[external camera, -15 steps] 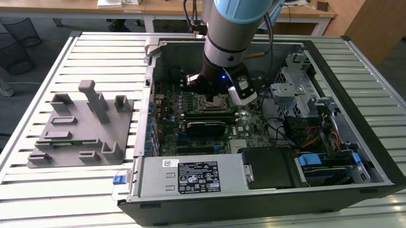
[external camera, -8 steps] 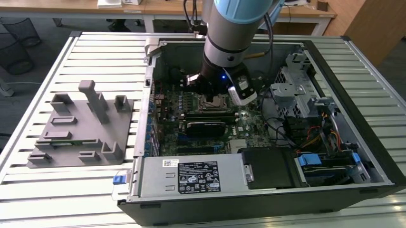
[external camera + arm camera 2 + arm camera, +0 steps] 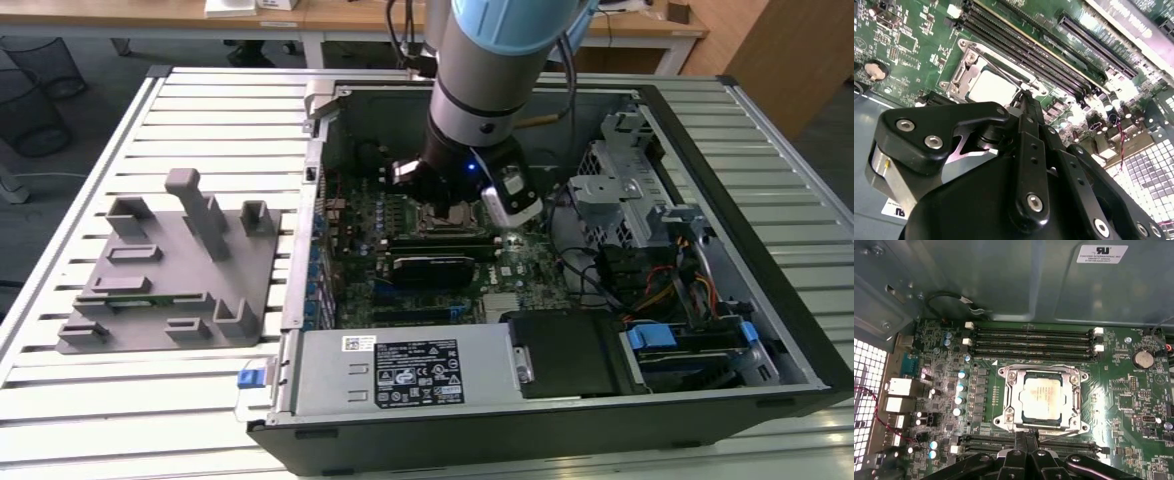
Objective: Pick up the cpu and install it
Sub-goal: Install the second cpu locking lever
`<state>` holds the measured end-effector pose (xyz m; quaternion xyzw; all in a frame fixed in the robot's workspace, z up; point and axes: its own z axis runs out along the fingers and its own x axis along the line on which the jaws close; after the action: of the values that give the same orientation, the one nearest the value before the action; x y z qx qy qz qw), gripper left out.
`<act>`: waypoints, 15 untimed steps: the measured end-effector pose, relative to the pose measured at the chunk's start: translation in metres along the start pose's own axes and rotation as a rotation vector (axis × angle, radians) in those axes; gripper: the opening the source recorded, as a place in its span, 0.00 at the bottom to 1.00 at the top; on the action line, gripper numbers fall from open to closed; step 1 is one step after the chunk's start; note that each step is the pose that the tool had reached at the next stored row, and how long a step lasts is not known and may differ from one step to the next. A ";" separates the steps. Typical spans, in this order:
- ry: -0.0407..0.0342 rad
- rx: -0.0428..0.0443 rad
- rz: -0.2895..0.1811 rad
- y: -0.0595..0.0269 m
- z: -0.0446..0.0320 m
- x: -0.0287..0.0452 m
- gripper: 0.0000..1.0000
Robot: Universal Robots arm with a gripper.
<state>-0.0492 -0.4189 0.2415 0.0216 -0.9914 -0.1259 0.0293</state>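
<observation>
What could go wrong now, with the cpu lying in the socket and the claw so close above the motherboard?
1. The cpu lies in the socket frame, which looks unlatched; it could shift if bumped.
2. The claw sits right at the socket's edge, so a small sideways move might nudge the chip or scrape the frame.
3. The memory slots and capacitors stand close around the socket, and the arm could strike them.
</observation>
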 end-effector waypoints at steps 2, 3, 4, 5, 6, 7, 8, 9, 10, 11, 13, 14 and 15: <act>0.0001 -0.0013 0.000 -0.0021 -0.0003 0.0001 0.11; 0.0000 -0.0021 0.000 -0.0032 -0.0004 0.0001 0.11; 0.0001 -0.0024 0.000 -0.0039 -0.0005 0.0002 0.11; 0.0000 -0.0027 0.000 -0.0041 -0.0003 0.0002 0.11; -0.0001 -0.0029 0.000 -0.0042 0.0002 0.0002 0.11; -0.0001 -0.0028 0.000 -0.0044 0.0007 0.0002 0.11; 0.0001 -0.0026 0.000 -0.0047 0.0015 0.0001 0.11; 0.0001 -0.0027 0.000 -0.0050 0.0027 0.0004 0.11; 0.0002 -0.0026 0.000 -0.0053 0.0040 0.0017 0.11; 0.0001 -0.0025 0.000 -0.0056 0.0056 0.0036 0.11; 0.0001 -0.0026 0.000 -0.0062 0.0089 0.0076 0.11; 0.0001 -0.0026 0.000 -0.0066 0.0107 0.0091 0.11; 0.0001 -0.0025 0.000 -0.0070 0.0125 0.0099 0.11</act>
<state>-0.0596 -0.4231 0.2282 0.0216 -0.9912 -0.1272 0.0293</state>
